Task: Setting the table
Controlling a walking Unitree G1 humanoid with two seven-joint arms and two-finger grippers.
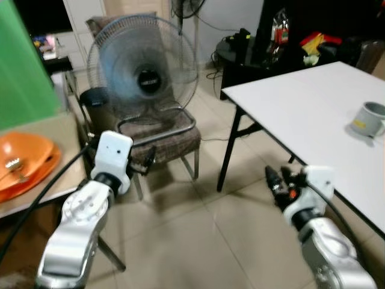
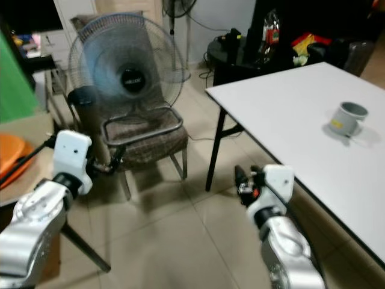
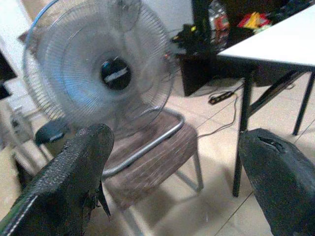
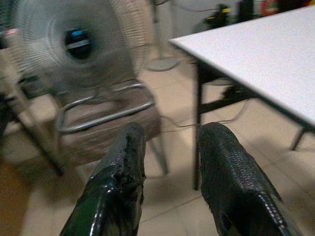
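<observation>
A white table (image 1: pixel 301 102) fills the right side, with a grey mug (image 1: pixel 368 119) standing near its far right. On a beige table (image 1: pixel 54 135) at my left lie stacked orange plates (image 1: pixel 24 159) with a utensil on top. My left gripper (image 1: pixel 147 161) hangs beside that table, pointing at the chair; in the left wrist view its fingers (image 3: pixel 78 167) stand wide apart and hold nothing. My right gripper (image 1: pixel 275 179) floats a little above table height, just off the white table's near edge. Its fingers (image 4: pixel 123 162) are a narrow gap apart with nothing between them.
A standing fan (image 1: pixel 144 72) rests on a brown chair (image 1: pixel 165 141) straight ahead, between the two tables. A black round table (image 1: pixel 240 57) with clutter stands behind. A green panel (image 1: pixel 21 72) rises at the far left. Tiled floor (image 1: pixel 198 229) lies open between my arms.
</observation>
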